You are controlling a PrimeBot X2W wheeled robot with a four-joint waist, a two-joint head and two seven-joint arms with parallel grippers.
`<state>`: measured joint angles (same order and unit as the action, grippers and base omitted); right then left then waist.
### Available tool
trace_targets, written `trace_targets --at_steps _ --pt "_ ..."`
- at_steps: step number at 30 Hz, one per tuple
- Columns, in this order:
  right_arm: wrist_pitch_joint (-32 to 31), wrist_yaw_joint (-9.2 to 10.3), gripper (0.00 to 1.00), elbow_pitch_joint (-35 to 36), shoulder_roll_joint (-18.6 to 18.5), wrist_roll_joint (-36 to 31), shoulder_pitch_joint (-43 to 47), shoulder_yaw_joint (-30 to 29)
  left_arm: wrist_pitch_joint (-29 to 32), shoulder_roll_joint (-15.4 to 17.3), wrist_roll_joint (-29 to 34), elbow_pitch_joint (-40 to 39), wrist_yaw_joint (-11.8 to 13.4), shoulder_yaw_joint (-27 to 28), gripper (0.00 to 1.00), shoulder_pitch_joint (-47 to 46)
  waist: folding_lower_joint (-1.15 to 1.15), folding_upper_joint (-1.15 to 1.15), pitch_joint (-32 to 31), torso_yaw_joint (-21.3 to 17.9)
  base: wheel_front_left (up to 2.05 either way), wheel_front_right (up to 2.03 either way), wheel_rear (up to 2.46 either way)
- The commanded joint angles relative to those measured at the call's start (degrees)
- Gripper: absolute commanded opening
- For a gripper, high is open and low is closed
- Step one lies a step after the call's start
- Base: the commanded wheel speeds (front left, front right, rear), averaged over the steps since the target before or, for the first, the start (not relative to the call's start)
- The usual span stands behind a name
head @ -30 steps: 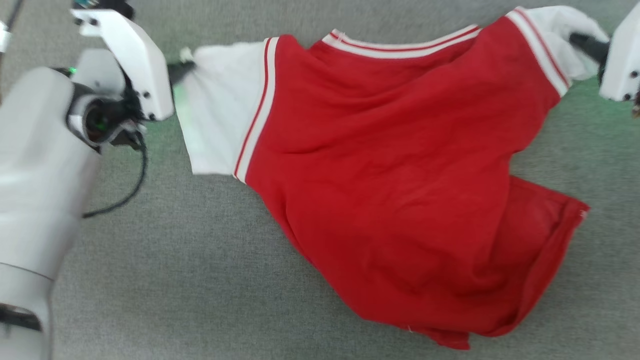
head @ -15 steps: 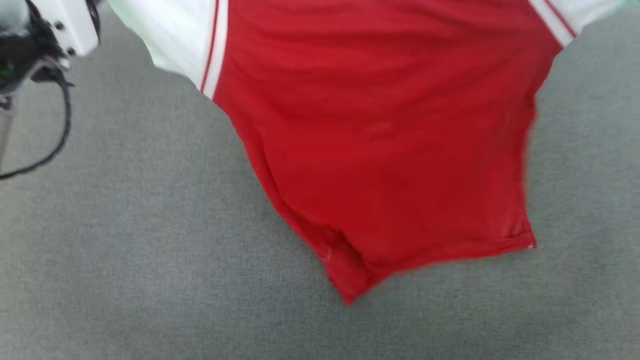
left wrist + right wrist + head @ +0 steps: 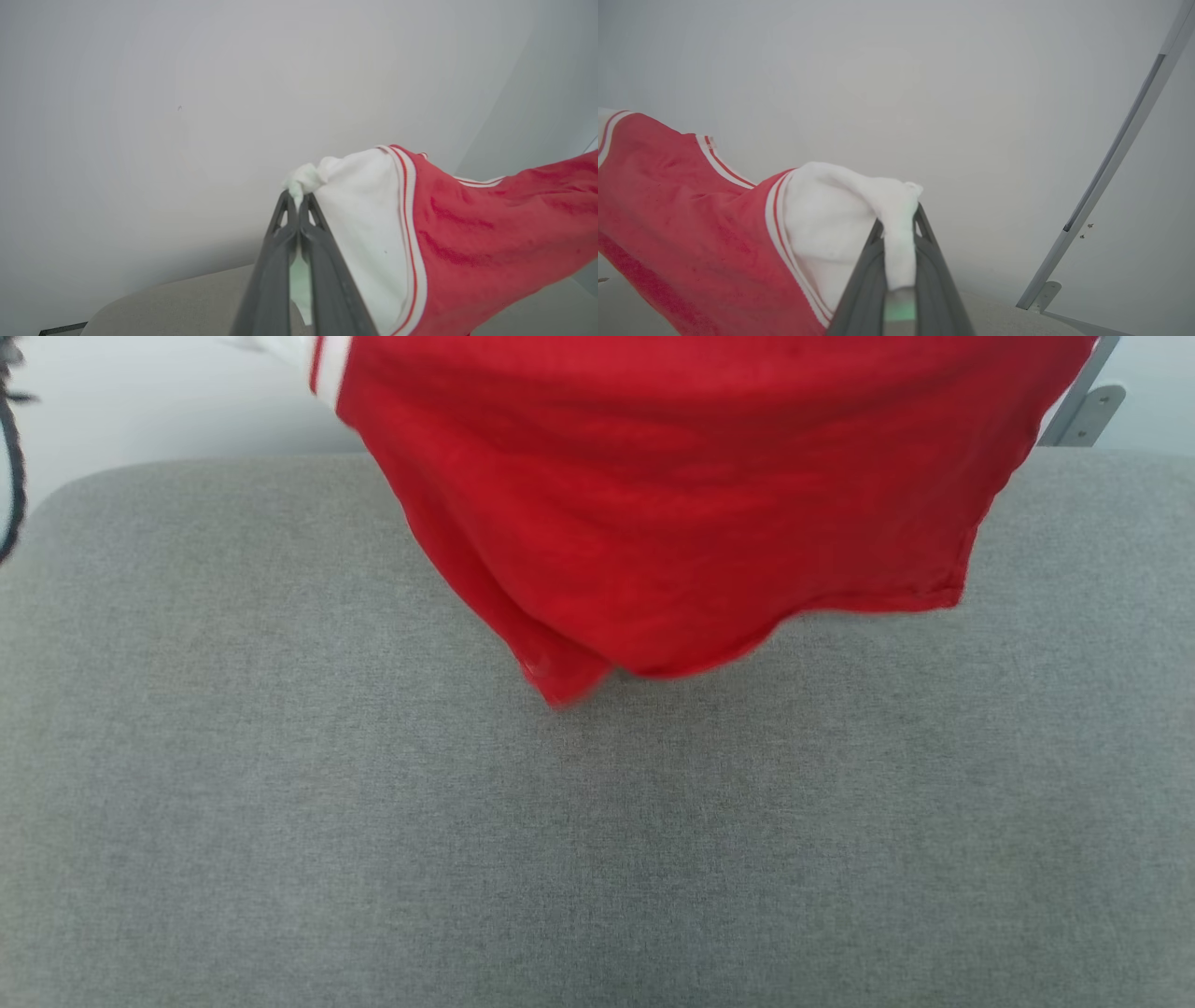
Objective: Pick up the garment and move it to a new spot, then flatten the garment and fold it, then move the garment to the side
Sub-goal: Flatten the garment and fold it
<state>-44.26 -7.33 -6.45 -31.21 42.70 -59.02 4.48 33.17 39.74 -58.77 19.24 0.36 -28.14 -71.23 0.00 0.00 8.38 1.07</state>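
The garment (image 3: 691,495), a red jersey with white sleeves and red-and-white trim, hangs in the air above a grey cushioned surface (image 3: 560,840). Its hem droops to the middle of the head view, and its upper part runs off the top edge. In the left wrist view my left gripper (image 3: 296,201) is shut on the tip of one white sleeve (image 3: 359,219). In the right wrist view my right gripper (image 3: 899,219) is shut on the bunched tip of the other white sleeve (image 3: 831,224). The garment (image 3: 490,242) stretches between the two grips.
A pale wall (image 3: 140,420) rises behind the far edge of the grey surface. A metal rail with a bracket (image 3: 1106,168) runs up the wall at the right. A dark cable (image 3: 11,476) hangs at the head view's left edge.
Both grippers have lifted the garment off the grey surface, so it now hangs free. The head view has tilted up to the surface's far edge and the wall, and the arms have left that view.
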Motion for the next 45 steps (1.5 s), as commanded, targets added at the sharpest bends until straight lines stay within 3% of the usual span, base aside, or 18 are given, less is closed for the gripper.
trace_targets --at_steps 1,9,16,22,25,31,36,41,45 --pt "0.7 -0.27 0.00 -0.4 0.4 -0.9 -0.5 -0.1 -0.6 -0.2 1.1 0.0 0.0 0.0 0.00 -0.5 0.00 0.00 0.3 0.0 0.00 0.00 0.00" --pt "11.4 -0.27 0.00 -9.3 4.4 -11.1 -7.2 0.1 -10.0 -3.8 5.5 6.4 -1.9 0.3 0.00 -7.5 0.00 0.00 6.1 -0.2 0.00 0.00 0.00" --pt "31.9 -0.13 0.00 -24.1 10.4 -24.7 -20.0 -0.1 -23.9 -8.3 13.0 17.3 -3.3 -0.6 0.00 -19.6 0.00 0.00 14.2 -0.3 0.00 0.00 0.00" --pt "49.7 -0.13 0.00 -30.3 12.3 -34.6 -27.4 -0.8 -42.1 -10.1 19.0 20.9 -5.9 -1.4 0.00 -26.8 0.00 0.00 17.5 0.6 0.00 0.00 0.00" --pt "53.8 -0.13 0.00 -33.2 12.7 -37.1 -27.8 0.5 -46.4 -10.2 19.3 22.2 -7.0 -1.7 0.00 -26.0 0.00 0.00 18.0 1.2 0.00 0.00 0.00" --pt "52.6 -0.13 0.00 -38.4 12.6 -35.0 -23.1 4.4 -47.3 -9.6 17.6 24.3 -7.8 -5.5 0.00 -19.2 0.00 0.00 17.8 1.7 0.00 0.00 0.00" --pt "47.6 -0.13 0.00 -39.3 12.5 -26.4 -14.8 11.1 -43.4 -7.1 12.5 23.2 -7.7 -12.2 0.00 -9.2 0.00 0.00 16.8 2.0 0.00 0.00 0.00" --pt "40.2 -0.13 0.00 -33.8 10.4 -14.0 -5.1 16.6 -36.1 -5.0 4.3 20.2 -7.7 -16.6 0.00 -0.3 0.00 0.00 15.5 2.0 0.00 0.00 0.00" --pt "34.9 -0.14 0.00 -25.8 6.2 -6.9 1.9 19.7 -31.3 -2.2 -2.9 14.8 -7.8 -17.4 0.00 5.8 0.00 0.00 14.4 2.0 0.00 0.00 0.00"
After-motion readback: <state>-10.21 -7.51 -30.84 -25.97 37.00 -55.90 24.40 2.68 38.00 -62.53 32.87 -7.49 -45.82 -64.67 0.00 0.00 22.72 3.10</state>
